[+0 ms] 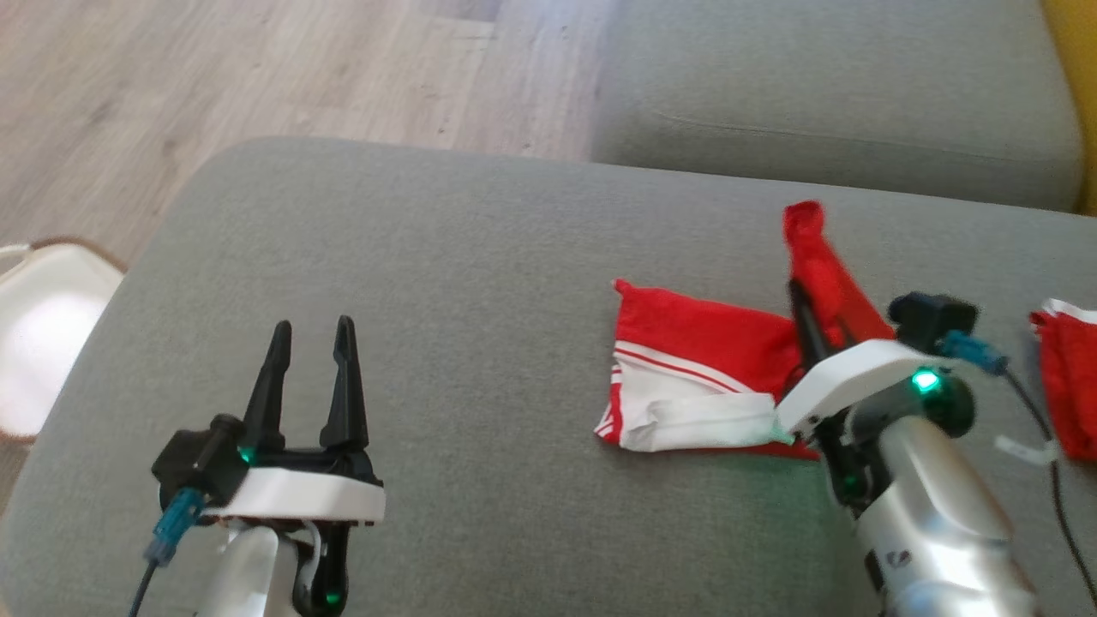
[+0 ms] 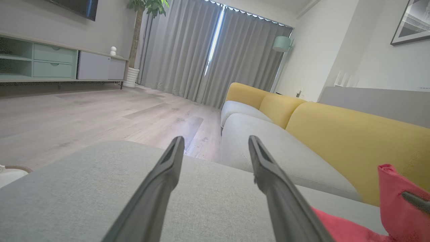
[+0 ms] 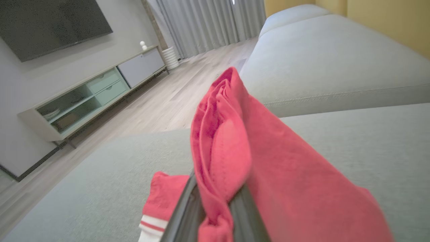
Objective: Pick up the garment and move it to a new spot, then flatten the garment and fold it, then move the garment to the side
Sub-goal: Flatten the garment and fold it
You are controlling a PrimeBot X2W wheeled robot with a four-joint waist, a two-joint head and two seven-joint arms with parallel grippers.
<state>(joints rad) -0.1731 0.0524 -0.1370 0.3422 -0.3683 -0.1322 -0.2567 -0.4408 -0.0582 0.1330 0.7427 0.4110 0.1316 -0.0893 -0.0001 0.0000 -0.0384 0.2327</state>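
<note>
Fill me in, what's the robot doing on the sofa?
The right gripper has its fingers shut on a bunched part of the red garment, holding it raised while the rest lies on the grey cushion. The left gripper is open above the cushion, apart from the garment. Another red cloth lies farther right.

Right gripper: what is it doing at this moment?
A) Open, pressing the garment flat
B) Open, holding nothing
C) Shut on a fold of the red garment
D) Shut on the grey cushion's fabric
C: in the right wrist view, the right gripper has its two fingers closed on a bunched fold of the red garment, which stands up above the grey cushion.
</note>
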